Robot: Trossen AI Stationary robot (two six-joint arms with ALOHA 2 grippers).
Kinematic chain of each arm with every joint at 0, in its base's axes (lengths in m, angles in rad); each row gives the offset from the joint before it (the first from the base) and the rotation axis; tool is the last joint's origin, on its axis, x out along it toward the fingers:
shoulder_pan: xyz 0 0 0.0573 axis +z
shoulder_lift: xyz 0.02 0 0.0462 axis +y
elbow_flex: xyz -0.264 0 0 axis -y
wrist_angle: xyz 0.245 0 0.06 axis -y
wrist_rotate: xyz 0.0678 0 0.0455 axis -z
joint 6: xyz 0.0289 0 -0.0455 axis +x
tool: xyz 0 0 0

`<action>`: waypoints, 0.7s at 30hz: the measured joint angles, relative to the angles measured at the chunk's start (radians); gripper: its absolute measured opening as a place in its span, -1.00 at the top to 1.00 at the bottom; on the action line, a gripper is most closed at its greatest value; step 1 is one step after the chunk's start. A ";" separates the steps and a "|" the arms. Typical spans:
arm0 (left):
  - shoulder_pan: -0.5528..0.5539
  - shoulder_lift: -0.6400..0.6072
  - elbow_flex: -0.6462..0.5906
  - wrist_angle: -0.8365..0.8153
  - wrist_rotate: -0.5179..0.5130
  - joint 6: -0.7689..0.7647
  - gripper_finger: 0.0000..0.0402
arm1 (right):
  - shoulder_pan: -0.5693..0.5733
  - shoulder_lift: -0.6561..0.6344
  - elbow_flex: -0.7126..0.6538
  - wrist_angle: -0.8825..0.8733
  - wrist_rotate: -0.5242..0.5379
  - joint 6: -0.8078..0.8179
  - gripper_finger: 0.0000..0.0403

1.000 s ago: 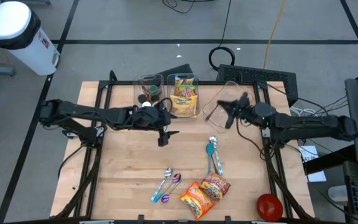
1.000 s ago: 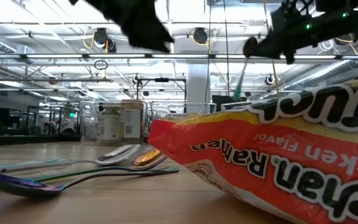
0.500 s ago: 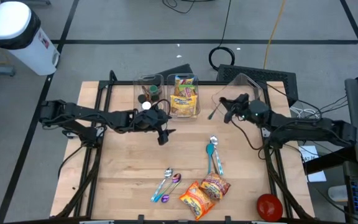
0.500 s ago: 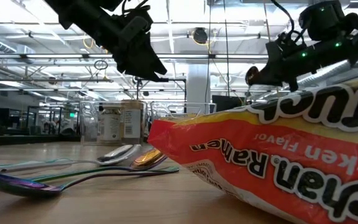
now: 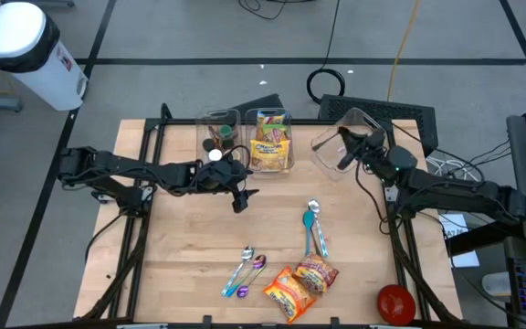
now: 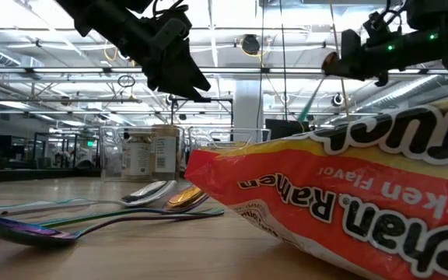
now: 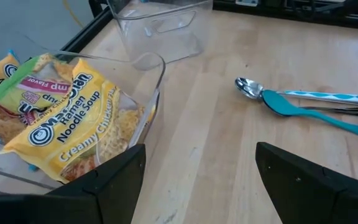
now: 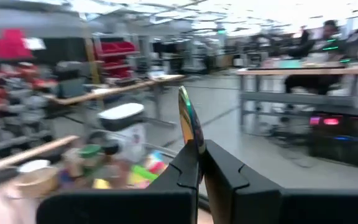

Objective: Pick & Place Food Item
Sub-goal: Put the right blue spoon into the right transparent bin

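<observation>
My right gripper (image 5: 343, 158) is above the empty clear bin (image 5: 329, 144) at the table's far right. It is shut on a thin iridescent utensil (image 8: 189, 121). My left gripper (image 5: 240, 192) is open and empty in the air beside the bin of ramen packets (image 5: 270, 139). Its fingers stand apart in the left wrist view (image 7: 197, 180), where the yellow ramen packets (image 7: 73, 118) lie in the bin. Two ramen packets (image 5: 299, 281) lie flat on the table near its front edge. My right gripper pinches the utensil between its two fingertips (image 8: 185, 165). The utensil's shiny end (image 8: 188, 109) sticks up above the fingers and shows edge-on. The fingers lie about level. The utensil is lifted clear of the table and the bin. The fingers hide which part they hold.
A clear bin with jars (image 5: 218, 133) stands left of the ramen bin. Spoons lie mid-table (image 5: 314, 228) and near the front (image 5: 245, 271). A red round thing (image 5: 395, 303) sits at the front right corner. Bare wood lies at the table's front left.
My right gripper has gone toward the table's far right corner with the utensil, from beside the clear bin to above it. My left gripper has dropped a little and drawn slightly back toward the left, still open.
</observation>
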 joint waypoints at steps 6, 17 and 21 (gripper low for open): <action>0.000 0.000 0.000 0.005 0.000 0.005 -0.56 | 0.000 -0.015 0.098 -0.298 0.118 -0.025 1.00; 0.000 0.000 0.000 0.049 0.000 0.009 -0.56 | 0.000 0.127 0.192 -0.560 0.031 0.187 1.00; 0.000 0.000 0.000 0.051 -0.001 0.009 -0.56 | 0.000 0.179 0.182 -0.514 -0.018 0.209 1.00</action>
